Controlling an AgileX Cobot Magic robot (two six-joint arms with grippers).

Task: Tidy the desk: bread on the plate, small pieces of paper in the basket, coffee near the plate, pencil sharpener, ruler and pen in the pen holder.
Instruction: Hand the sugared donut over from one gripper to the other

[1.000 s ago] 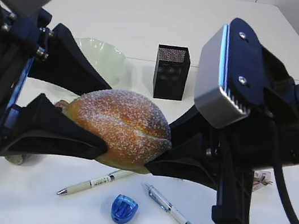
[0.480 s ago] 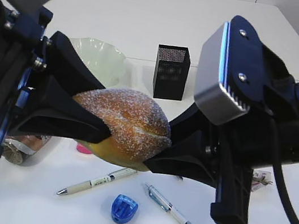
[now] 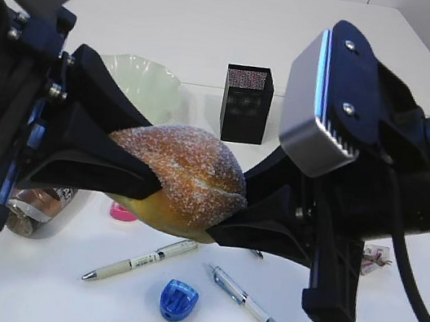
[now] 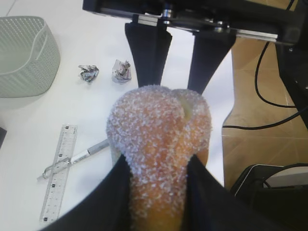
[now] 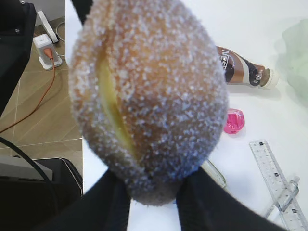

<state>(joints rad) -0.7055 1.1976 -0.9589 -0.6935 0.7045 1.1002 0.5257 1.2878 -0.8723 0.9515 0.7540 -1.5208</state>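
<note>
Between both jaws: bread (image 3: 183, 179), clamped from left and right ends, lifted above tabletop (image 3: 220, 30). Step: handover, bread to plate (image 3: 149, 84). Next, likely: right jaws release, left gripper (image 3: 132, 184) carries bread back-left to plate.

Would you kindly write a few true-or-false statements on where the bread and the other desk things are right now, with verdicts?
1. Both claws, left and right, grip the bread above the desk. True.
2. The plate already holds the bread. False: the plate has no bread in it.
3. The coffee lies on its side. True.
4. The ruler stands in the pen holder. False: it lies flat on the desk.
5. The crumpled papers lie outside the basket. True.
6. The blue sharpener is in the basket. False: it sits on the desk between two pens.
</note>
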